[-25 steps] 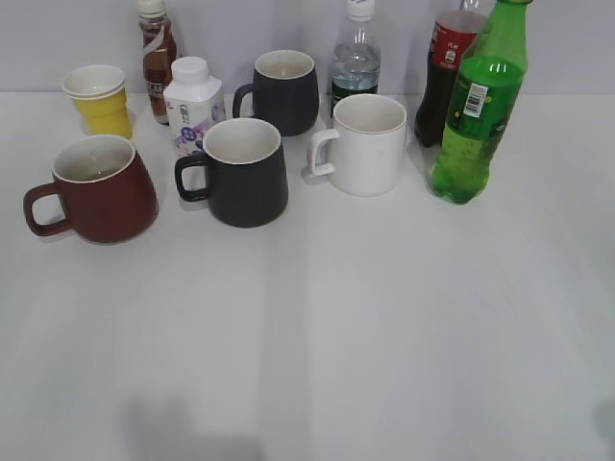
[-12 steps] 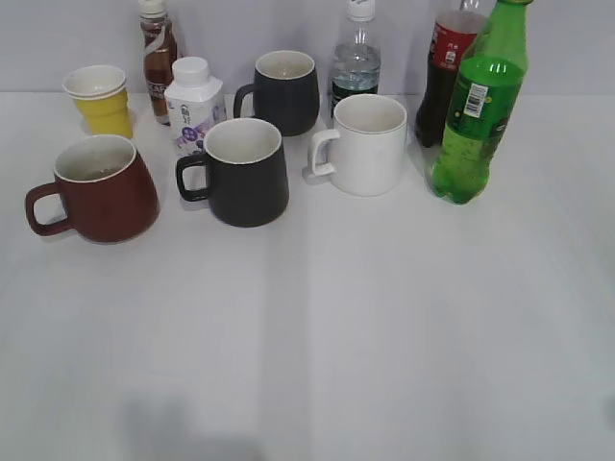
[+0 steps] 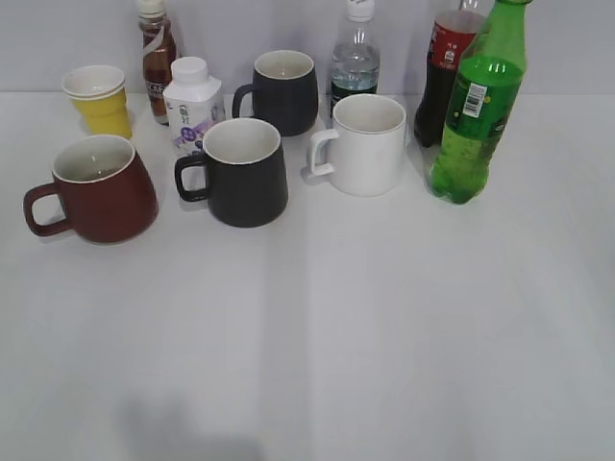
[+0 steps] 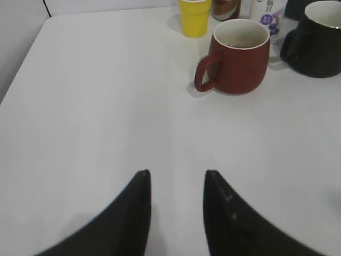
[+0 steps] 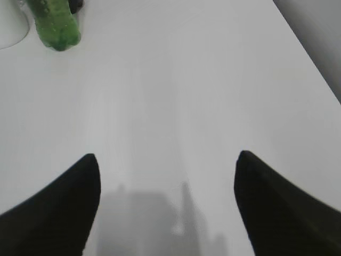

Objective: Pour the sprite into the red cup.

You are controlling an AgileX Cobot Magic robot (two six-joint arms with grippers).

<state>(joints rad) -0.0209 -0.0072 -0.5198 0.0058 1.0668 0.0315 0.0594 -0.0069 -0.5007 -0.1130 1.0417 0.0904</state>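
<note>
- Across the whole scene spreads the white table [image 3: 384, 336], which carries every cup and bottle along its far half.
- The sprite [image 3: 479, 110] stands upright at the far right of the table, just in front of the dark cola bottle [image 3: 444, 67] and to the right of the white mug [image 3: 365, 144]; the right wrist view catches only its green base [image 5: 55, 24] at the top left.
- A clear water bottle [image 3: 356, 58] stands behind the white mug.
- The red cup [image 3: 101, 189] sits at the left front of the group, upright, handle pointing left, well apart from the sprite; the left wrist view shows it [image 4: 237, 57] ahead and to the right.
- One black mug [image 3: 242, 173] stands between the red cup and the white mug; a second black mug [image 3: 283, 91] stands behind it.
- A small white bottle [image 3: 192, 104] stands just behind the front black mug, with a brown bottle [image 3: 157, 58] further back.
- A yellow paper cup [image 3: 99, 99] sits behind the red cup.
- The left gripper [image 4: 176, 184] hangs over bare table, its jaws slightly apart and holding nothing.
- The right gripper [image 5: 166, 165] hangs over bare table with its jaws spread wide, holding nothing.
</note>
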